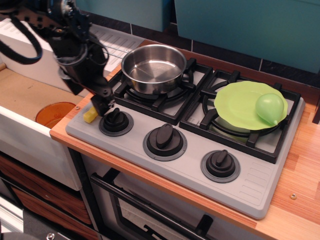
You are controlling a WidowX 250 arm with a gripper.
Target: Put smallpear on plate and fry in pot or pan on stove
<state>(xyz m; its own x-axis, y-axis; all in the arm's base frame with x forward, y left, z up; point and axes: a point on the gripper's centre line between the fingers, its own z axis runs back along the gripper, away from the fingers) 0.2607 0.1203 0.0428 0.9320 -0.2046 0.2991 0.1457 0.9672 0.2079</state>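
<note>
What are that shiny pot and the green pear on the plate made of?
The pot looks like polished stainless steel: it mirrors its surroundings. The pear looks like smooth plastic or rubber, with a soft, even sheen; which one is unclear. The plate looks like thin matte plastic.

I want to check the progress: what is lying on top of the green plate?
Only the smallpear lies on the plate, near its right edge. The burner grate under the plate is mostly covered.

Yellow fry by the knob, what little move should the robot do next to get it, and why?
Probably lower a touch and close on the fry. The gripper sits right by it, covering part of it, while the smallpear already lies on the plate and the pot on the stove is empty. Whether its jaws are open is unclear.
</note>
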